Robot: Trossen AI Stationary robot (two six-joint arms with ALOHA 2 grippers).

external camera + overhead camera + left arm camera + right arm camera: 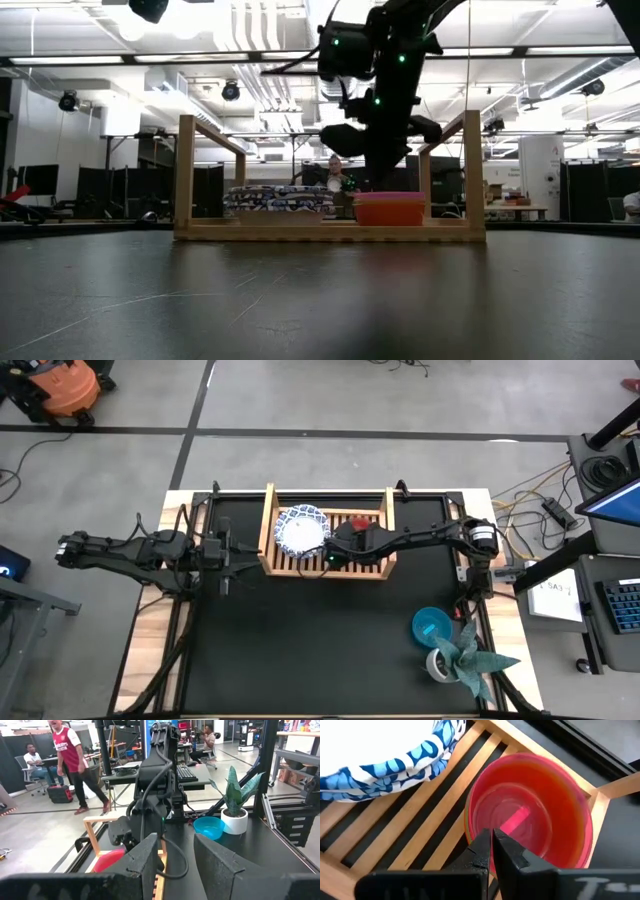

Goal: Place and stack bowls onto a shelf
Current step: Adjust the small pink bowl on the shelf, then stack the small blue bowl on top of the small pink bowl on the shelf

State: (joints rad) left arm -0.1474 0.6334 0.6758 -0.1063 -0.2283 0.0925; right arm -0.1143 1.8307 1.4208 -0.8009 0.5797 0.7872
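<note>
While hovering over the red bowl [530,815] on the shelf [268,520], right tool [491,851] pinched narrow, empty; left tool [175,852] parked wide, beside.

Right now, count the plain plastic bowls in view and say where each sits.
2. The red bowl sits on the shelf under the right hand; the teal bowl is on the table beside the plant pot. More may be nested under the red one, hidden.

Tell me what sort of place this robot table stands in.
Probably a large robotics lab or workshop hall: bare concrete floor with a dark taped line, exposed ceiling ducts and strip lights, and desks with monitors and seated people beyond the black table.
</note>
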